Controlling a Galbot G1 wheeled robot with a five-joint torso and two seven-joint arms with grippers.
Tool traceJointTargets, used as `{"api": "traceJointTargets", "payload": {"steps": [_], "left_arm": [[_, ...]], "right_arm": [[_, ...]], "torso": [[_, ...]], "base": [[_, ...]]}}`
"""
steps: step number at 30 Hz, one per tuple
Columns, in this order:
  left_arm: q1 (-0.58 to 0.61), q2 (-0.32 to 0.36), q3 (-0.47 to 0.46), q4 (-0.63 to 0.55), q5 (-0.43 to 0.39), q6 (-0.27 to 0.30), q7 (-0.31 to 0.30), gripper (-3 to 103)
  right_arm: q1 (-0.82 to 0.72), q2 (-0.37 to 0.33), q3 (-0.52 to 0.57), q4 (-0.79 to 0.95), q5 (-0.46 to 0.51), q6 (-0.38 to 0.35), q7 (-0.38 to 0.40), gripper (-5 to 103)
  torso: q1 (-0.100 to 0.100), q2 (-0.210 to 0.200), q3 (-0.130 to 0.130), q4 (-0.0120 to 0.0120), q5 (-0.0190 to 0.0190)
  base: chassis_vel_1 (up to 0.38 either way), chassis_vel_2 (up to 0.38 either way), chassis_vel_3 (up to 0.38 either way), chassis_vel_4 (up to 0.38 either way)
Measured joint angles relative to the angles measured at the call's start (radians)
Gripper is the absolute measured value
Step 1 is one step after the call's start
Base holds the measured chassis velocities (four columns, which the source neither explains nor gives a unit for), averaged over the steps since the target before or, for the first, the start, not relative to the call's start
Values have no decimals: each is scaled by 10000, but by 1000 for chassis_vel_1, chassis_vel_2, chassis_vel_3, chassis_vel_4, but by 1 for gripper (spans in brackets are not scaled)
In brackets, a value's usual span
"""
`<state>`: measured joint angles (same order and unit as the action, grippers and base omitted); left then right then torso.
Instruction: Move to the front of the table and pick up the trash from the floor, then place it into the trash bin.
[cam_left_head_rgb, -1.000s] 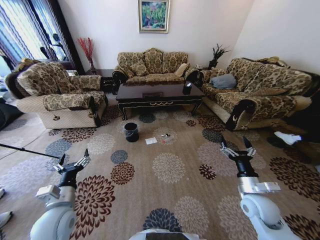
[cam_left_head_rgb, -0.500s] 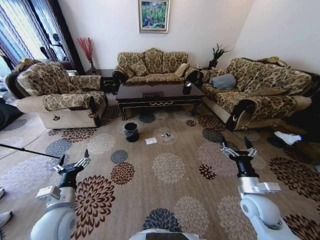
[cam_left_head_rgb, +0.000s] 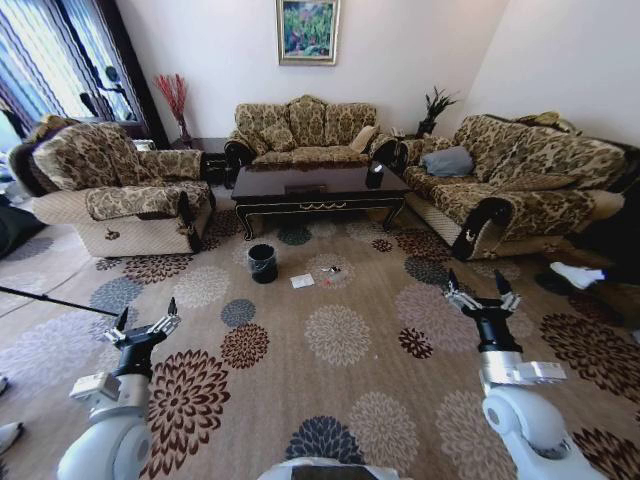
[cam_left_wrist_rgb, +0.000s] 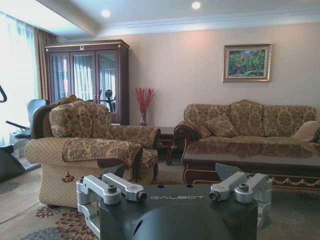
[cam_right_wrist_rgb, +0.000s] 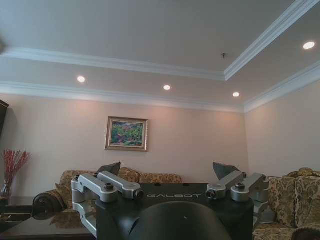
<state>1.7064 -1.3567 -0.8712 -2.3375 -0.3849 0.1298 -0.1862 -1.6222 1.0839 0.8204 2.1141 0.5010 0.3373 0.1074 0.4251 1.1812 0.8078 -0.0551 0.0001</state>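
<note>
the flat white square paper sheet lies on the flowered carpet with tiny scraps near it, just beside the small round black bin, before the glossy dark wood coffee table; left gripper and right gripper hover well apart from them, both spread wide and empty

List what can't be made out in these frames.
- Tiny scraps near the white paper sheet, head view: too small to tell what they are.
- Trash bin, head view: inside is dark, contents unreadable.
- Floor under the table, head view: hidden in its shadow.
- Table front rail, left wrist view: partly covered by the left gripper.
- Floor, right wrist view: out of frame; the right gripper points at the far wall.
</note>
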Motion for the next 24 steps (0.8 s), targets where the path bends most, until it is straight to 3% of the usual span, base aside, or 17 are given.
{"api": "traceJointTargets", "payload": {"steps": [8,11,13,19,24], "left_arm": [[58,87,48,79,-101,-180,614,100],[-31,385,60,106,-126,-110,1081,100],[-33,556,44,143,-12,-110,1233,100],[-11,722,57,227,372,-139,1498,100],[-22,626,139,302,628,-210,1540,100]], "right_arm": [[-371,-540,201,110,91,-356,-461,100],[-661,-836,358,116,198,-720,-1736,100],[-748,-926,421,147,192,-993,-1925,100],[-926,-1121,434,481,622,-2214,-1663,100],[-953,-1111,354,638,623,-2766,-1203,100]], "torso": [[-178,-393,-215,0,-1],[-263,-566,-304,-2,-1],[-291,-629,-338,-2,-1],[-387,-854,-471,0,-2],[-460,-1019,-562,0,-2]], "base": [[0,0,0,0],[0,0,0,0],[0,0,0,0],[0,0,0,0],[0,0,0,0]]}}
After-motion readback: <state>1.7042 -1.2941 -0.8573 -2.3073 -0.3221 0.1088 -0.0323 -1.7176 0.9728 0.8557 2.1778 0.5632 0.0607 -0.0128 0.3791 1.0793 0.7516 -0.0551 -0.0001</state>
